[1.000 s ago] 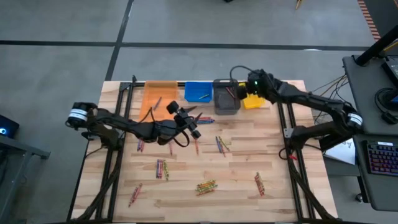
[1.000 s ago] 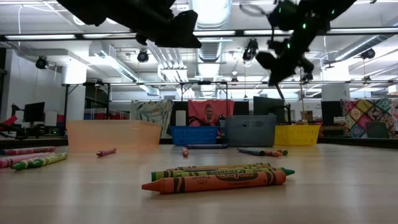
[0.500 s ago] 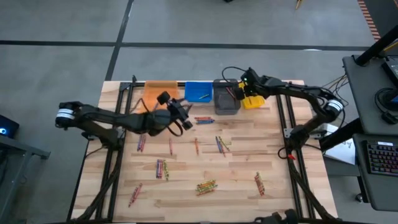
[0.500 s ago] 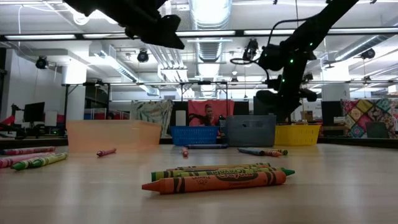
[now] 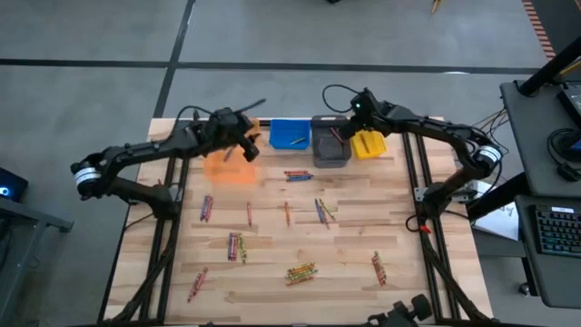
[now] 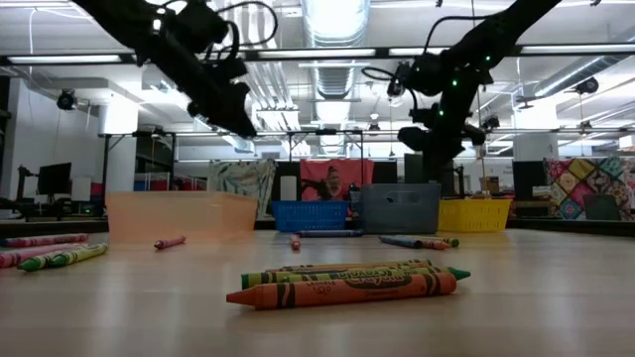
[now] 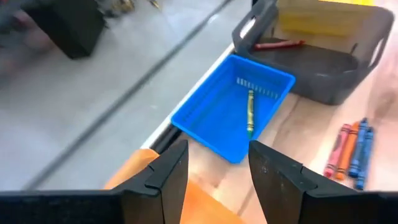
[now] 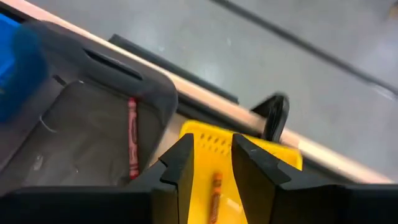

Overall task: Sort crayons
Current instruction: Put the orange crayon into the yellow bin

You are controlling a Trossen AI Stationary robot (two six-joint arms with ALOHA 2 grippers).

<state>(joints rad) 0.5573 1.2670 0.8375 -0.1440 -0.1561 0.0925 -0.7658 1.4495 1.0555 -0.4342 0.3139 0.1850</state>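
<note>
Many crayons lie flat on the wooden table in small groups, for instance in the middle, right of centre and near the front; that front group shows close up in the low view. One crayon lies in the blue bin, a red one in the grey bin and an orange one in the yellow bin. My left gripper hangs open and empty above the orange bin. My right gripper hangs open and empty above the yellow bin.
The orange, blue, grey and yellow bins stand in a row along the table's far edge. Dark frame rails run down the table's left and right sides. A person sits in the room beyond the table.
My left gripper has gone from the table's middle toward the far left edge and now hangs above the orange bin. My right gripper has come down a little, staying over the grey and yellow bins. The crayons on the table have not moved.
</note>
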